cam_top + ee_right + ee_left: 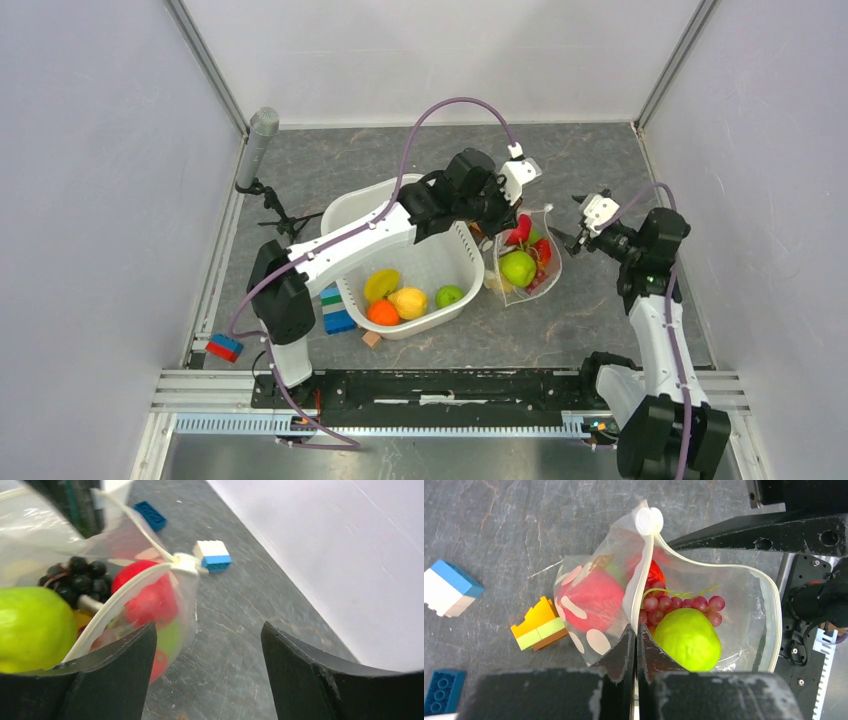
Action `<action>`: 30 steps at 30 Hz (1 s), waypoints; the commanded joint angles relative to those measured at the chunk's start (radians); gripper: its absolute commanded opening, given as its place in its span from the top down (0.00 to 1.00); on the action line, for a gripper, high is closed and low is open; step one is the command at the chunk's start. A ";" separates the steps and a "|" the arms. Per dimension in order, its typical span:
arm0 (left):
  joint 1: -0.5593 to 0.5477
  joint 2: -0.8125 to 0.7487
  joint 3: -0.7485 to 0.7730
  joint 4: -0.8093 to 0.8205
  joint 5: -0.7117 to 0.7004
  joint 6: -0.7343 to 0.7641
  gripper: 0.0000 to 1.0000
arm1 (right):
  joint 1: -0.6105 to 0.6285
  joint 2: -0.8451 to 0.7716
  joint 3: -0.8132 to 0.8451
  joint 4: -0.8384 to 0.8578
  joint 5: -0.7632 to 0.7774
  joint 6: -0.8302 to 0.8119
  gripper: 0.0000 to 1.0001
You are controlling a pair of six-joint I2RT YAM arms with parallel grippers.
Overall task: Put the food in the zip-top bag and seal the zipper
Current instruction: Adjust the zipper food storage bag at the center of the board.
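The left arm is reaching over the white tub (345,214), and the left fingers (623,652) are pressing fully together, pinching the zipper (639,580) of the zip-top bag (749,605) at its far left side. The bag is resting on the worktop (420,150) at 3 o'clock of the tub, its mouth gaping open. Inside it a green apple (688,640) is sitting by the opening, with grapes (676,603) just at its 12 o'clock and a red apple (586,600) showing through the dotted plastic at 9 o'clock. The right fingers (117,672) are hovering at 3 o'clock of the bag, spread wide and gripping nothing, one of them just beside the bag's wall. A lemon (410,302) and an orange (382,313) are lying in the tub, touching each other. Building blocks (538,625) are lying on the worktop near the bag.
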 commanded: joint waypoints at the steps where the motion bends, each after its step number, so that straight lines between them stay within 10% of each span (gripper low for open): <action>1: 0.012 -0.060 0.002 0.075 0.119 0.103 0.98 | -0.057 0.094 0.135 -0.201 -0.405 -0.288 0.18; 9: 0.022 -0.029 0.031 0.104 0.303 0.146 0.98 | -0.060 0.331 0.369 -0.874 -0.570 -0.919 0.19; 14: 0.033 -0.012 0.047 0.107 0.345 0.139 0.98 | -0.059 0.487 0.492 -1.401 -0.584 -1.444 0.36; 19: 0.039 0.004 0.058 0.107 0.367 0.131 0.98 | -0.053 0.508 0.519 -1.407 -0.593 -1.418 0.49; 24: 0.040 0.017 0.067 0.110 0.420 0.112 0.98 | -0.052 0.427 0.517 -1.356 -0.649 -1.406 0.31; 30: 0.040 0.023 0.076 0.112 0.447 0.091 0.98 | -0.044 0.433 0.526 -1.405 -0.615 -1.424 0.34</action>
